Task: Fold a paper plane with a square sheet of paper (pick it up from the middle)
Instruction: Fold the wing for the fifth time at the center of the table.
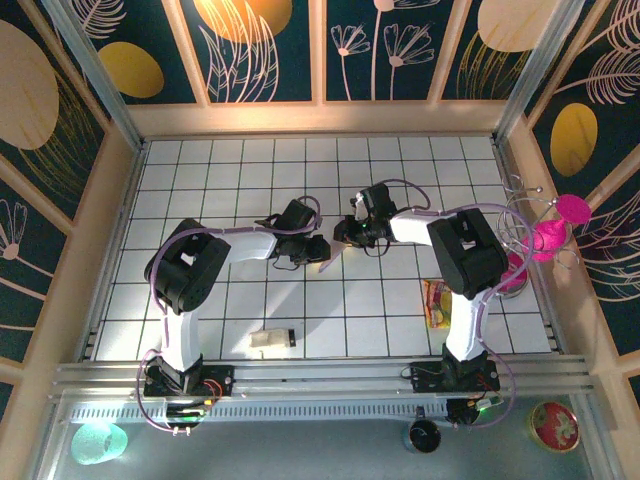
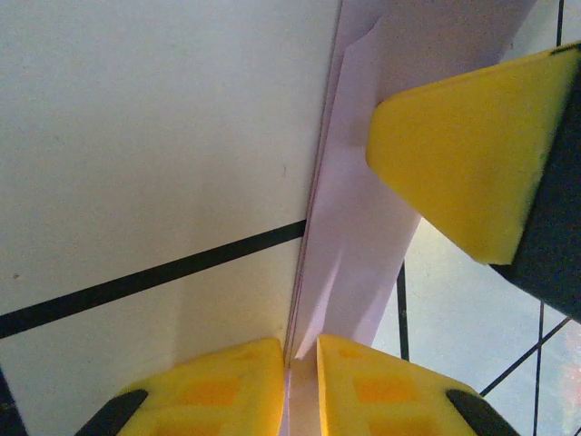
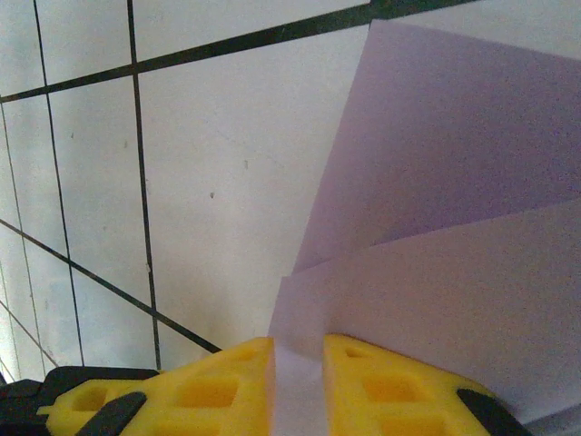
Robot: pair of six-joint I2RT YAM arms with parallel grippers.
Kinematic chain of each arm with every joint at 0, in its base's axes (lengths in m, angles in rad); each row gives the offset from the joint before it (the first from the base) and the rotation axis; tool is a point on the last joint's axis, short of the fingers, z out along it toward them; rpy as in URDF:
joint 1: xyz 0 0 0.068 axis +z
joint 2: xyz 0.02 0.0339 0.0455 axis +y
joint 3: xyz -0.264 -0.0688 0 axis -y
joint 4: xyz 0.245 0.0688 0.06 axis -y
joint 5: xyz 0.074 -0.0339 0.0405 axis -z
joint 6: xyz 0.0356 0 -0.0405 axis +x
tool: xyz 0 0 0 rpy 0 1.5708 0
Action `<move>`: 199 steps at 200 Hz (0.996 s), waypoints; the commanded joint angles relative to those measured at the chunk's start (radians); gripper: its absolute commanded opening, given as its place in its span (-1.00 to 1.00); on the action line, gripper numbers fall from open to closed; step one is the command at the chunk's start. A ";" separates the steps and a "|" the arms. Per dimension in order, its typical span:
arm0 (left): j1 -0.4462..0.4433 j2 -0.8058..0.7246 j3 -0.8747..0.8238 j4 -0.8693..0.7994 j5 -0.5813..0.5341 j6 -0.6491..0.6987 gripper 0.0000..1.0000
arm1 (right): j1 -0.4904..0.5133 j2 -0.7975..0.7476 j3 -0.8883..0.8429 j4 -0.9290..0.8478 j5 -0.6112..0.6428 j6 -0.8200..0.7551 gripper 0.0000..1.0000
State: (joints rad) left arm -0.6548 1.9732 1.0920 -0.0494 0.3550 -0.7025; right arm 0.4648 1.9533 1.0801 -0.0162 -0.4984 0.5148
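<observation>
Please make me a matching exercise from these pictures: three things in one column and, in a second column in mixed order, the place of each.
Things:
1. lilac paper
2. snack packet
3. white block

Places:
A. at the near edge, closer to the left arm
B. right beside the right arm
C. pinched by the left end effector and the right end effector

Pairs: 1-C, 2-B, 3-A

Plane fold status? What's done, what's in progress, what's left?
Done: the lilac sheet shows overlapping layers, so at least one fold looks made. In hand: the left gripper and the right gripper each pinch an edge of it, working close together. Left: a narrow, pointed dart shape is already visible, folded along the centre, so at most the last wing folds seem outstanding.
</observation>
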 commanded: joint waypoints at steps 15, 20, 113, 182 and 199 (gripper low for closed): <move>-0.017 0.138 -0.060 -0.032 -0.114 0.037 -0.61 | 0.014 0.045 0.027 -0.092 0.050 -0.033 -0.58; -0.016 0.126 -0.059 -0.031 -0.116 0.035 -0.61 | 0.013 0.046 0.030 -0.099 0.055 -0.036 -0.59; 0.004 -0.135 -0.035 -0.007 -0.149 0.006 -0.50 | 0.015 0.068 0.044 -0.147 0.086 -0.049 -0.67; -0.008 -0.108 -0.055 0.164 0.078 -0.028 -0.87 | 0.009 0.073 0.037 -0.138 0.070 -0.044 -0.80; -0.016 -0.085 -0.041 0.156 0.081 -0.023 -0.94 | 0.009 0.074 0.034 -0.137 0.067 -0.042 -0.82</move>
State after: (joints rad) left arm -0.6552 1.8549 1.0424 0.0681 0.3748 -0.7242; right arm 0.4709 1.9739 1.1236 -0.0902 -0.4648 0.4770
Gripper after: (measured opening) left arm 0.051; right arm 0.096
